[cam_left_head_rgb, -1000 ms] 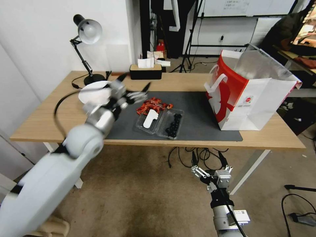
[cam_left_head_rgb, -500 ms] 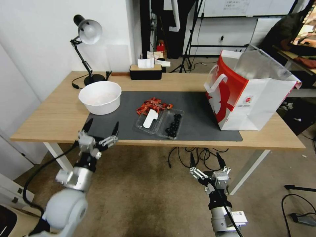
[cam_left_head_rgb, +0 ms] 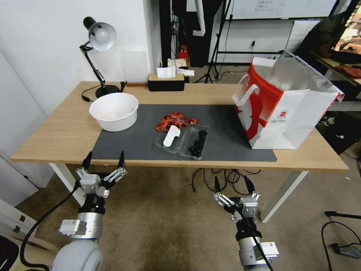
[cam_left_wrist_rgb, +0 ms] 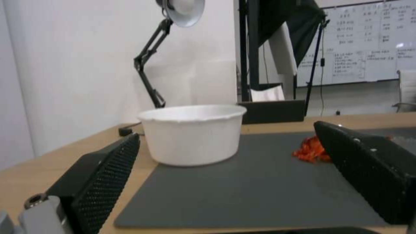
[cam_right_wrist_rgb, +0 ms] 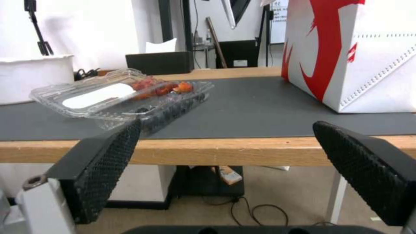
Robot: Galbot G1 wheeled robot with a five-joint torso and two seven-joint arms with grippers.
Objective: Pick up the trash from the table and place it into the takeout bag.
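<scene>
Red wrappers [cam_left_head_rgb: 175,121] on mat, well beyond both grippers' spread jaws.

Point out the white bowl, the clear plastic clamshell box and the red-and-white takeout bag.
White round bowl [cam_left_head_rgb: 114,111]: head view, inner floor.
Clear plastic clamshell box [cam_left_head_rgb: 182,140]: head view, centre hinge.
Red-and-white paper takeout bag [cam_left_head_rgb: 301,116]: head view, white side panel.

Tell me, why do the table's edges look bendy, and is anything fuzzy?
In the head view the table bows at its edges from the wide lens, and the takeout bag has foil lining catching glare. In the left wrist view the white bowl is a little soft, and the near fingers look huge.
</scene>
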